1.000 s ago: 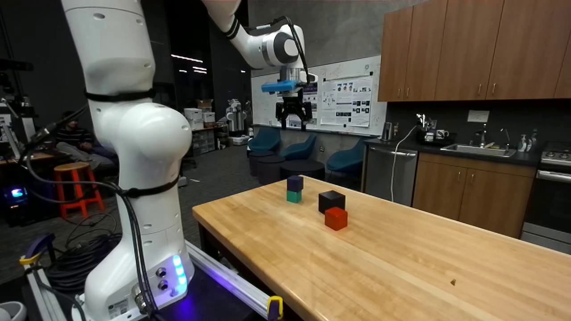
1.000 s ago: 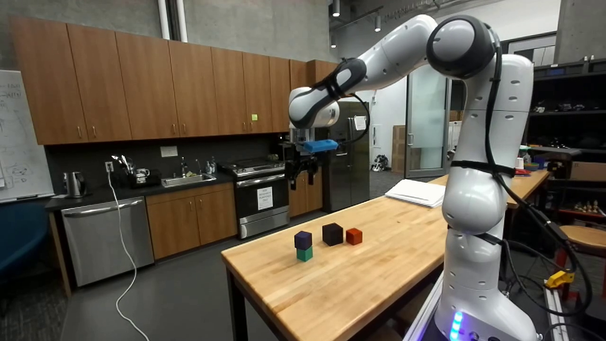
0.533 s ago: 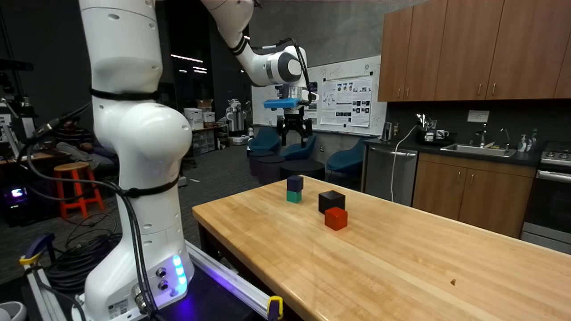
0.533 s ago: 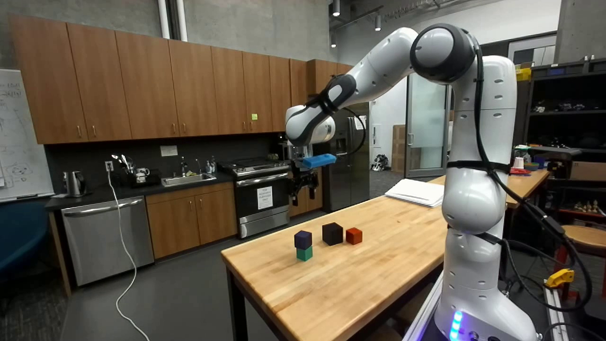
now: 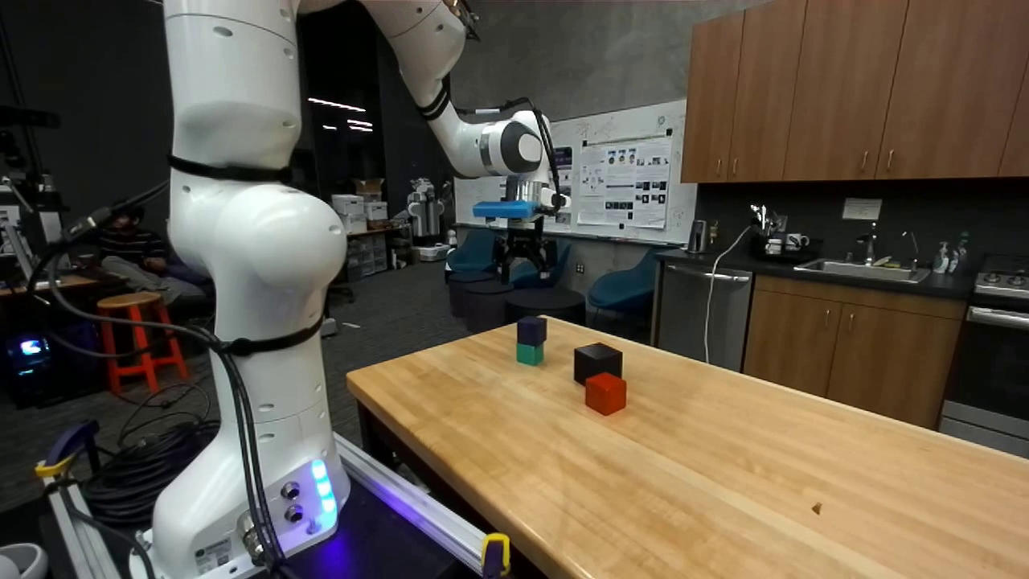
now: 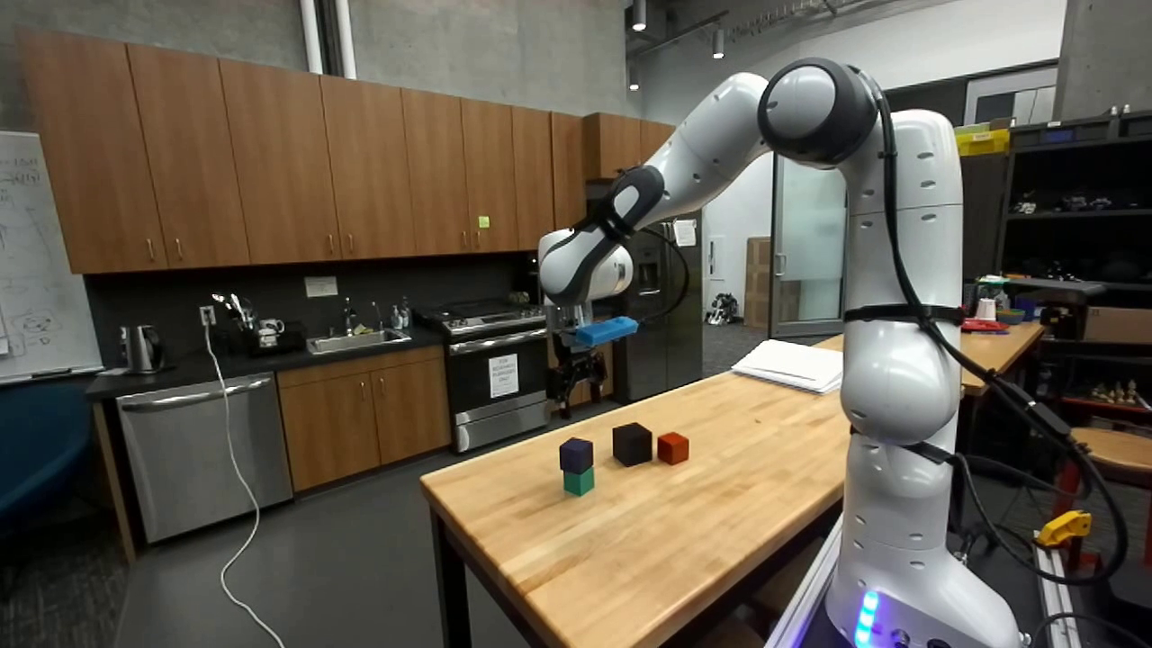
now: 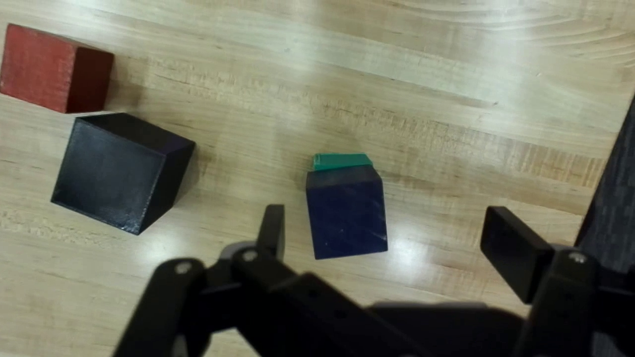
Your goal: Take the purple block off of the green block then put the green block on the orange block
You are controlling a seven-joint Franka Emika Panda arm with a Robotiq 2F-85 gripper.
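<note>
The dark purple block (image 5: 531, 330) sits on top of the teal-green block (image 5: 530, 355) in both exterior views (image 6: 576, 456) (image 6: 580, 481). The orange block (image 5: 605, 394) stands apart on the table, and also shows in an exterior view (image 6: 673, 448). My gripper (image 5: 525, 272) is open and empty, above the stack (image 6: 580, 400). In the wrist view the purple block (image 7: 347, 218) lies below and between the open fingers (image 7: 384, 223), nearer the left finger. It hides most of the green block (image 7: 342, 160). The orange block (image 7: 39, 69) is at the upper left.
A larger black block (image 5: 597, 363) stands close beside the orange block, between it and the stack (image 6: 633, 445); it is left of the stack in the wrist view (image 7: 109, 173). The stack is near one end of the wooden table (image 6: 630, 558). White papers (image 6: 792, 365) lie farther along it.
My gripper has moved down toward the stack over the last second, still open. The blocks have not moved.
</note>
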